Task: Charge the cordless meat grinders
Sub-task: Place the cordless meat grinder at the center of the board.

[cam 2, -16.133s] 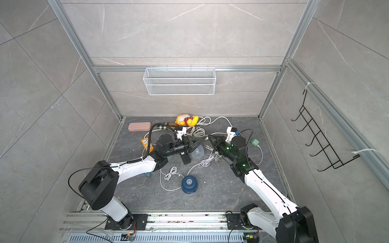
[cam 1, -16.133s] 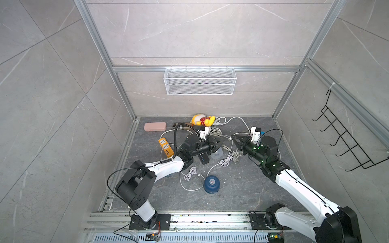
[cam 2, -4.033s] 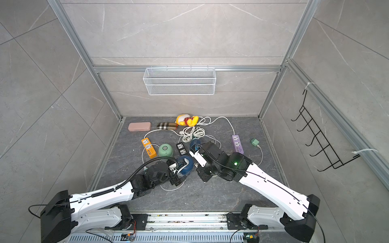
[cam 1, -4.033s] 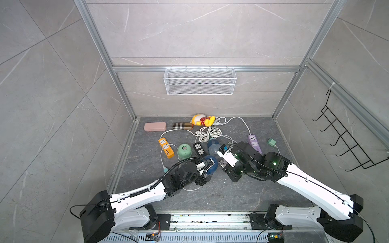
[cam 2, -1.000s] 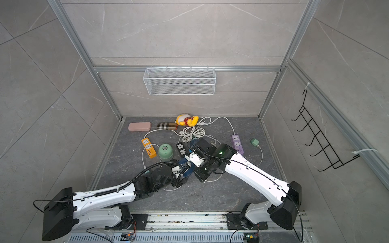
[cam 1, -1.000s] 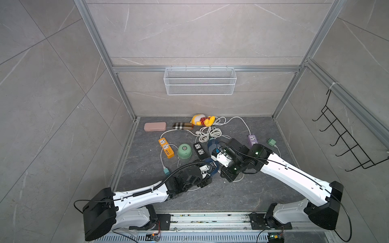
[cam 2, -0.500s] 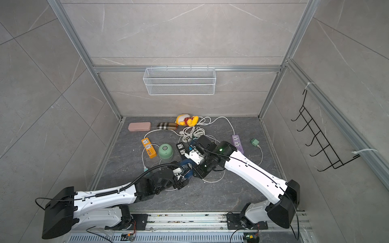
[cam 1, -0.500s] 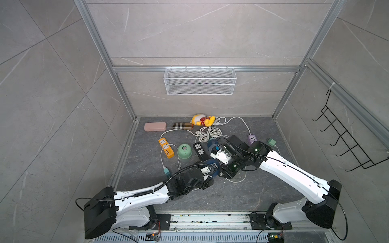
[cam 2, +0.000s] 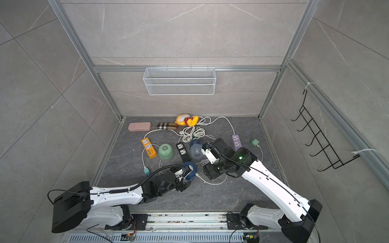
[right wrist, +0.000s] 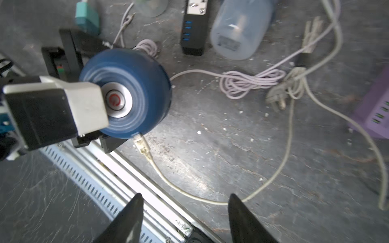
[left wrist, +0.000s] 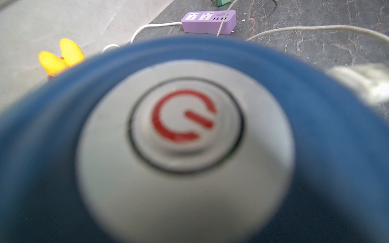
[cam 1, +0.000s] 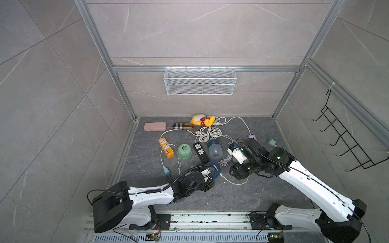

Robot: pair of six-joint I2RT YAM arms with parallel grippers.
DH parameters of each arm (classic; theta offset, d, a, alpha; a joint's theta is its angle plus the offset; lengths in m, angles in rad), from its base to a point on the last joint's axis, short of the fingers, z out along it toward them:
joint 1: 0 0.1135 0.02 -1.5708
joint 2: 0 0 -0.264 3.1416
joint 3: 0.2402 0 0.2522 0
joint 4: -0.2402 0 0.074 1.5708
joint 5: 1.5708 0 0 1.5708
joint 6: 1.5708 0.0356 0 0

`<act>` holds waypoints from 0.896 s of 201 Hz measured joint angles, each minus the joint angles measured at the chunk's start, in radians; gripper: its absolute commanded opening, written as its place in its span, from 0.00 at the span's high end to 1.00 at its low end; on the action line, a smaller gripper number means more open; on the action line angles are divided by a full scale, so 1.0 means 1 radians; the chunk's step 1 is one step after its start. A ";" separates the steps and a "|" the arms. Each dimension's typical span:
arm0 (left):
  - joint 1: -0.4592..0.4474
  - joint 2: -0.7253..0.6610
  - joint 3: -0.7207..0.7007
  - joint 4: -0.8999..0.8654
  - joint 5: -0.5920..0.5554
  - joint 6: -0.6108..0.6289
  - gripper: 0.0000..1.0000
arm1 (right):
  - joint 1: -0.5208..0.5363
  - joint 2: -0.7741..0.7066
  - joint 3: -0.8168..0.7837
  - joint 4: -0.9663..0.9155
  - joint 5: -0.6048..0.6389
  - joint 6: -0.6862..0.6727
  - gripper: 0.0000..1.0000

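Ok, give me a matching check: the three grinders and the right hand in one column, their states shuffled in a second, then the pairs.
Column one
1. mint green grinder
2. dark blue grinder
3. second blue grinder
4. right hand

Column two
A. lying on its side beside the black power strip
B. open, nothing between the fingers
C. gripped by the left hand
D. upright between the orange power strip and the black one

Pairs: 1-D, 2-C, 3-A, 4-B

A pink case (cam 1: 155,126) lies near a plaid pouch (cam 1: 183,125).
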 measured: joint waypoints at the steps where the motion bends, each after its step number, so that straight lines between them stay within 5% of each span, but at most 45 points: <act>1: 0.000 0.008 0.000 0.008 0.001 -0.005 0.58 | -0.002 -0.002 0.000 -0.001 0.003 0.002 0.34; 57: -0.064 0.391 0.035 0.328 0.038 -0.106 0.56 | -0.063 -0.068 0.121 -0.021 0.179 0.072 0.26; 129: -0.131 0.734 0.377 0.472 0.129 -0.153 0.48 | -0.080 -0.092 0.163 -0.028 0.263 0.100 0.24; 161: -0.133 0.820 0.505 0.459 0.166 -0.153 0.30 | -0.088 -0.097 0.162 -0.029 0.281 0.102 0.22; 180: -0.133 0.841 0.546 0.452 0.179 -0.154 0.09 | -0.092 -0.108 0.156 -0.028 0.290 0.106 0.21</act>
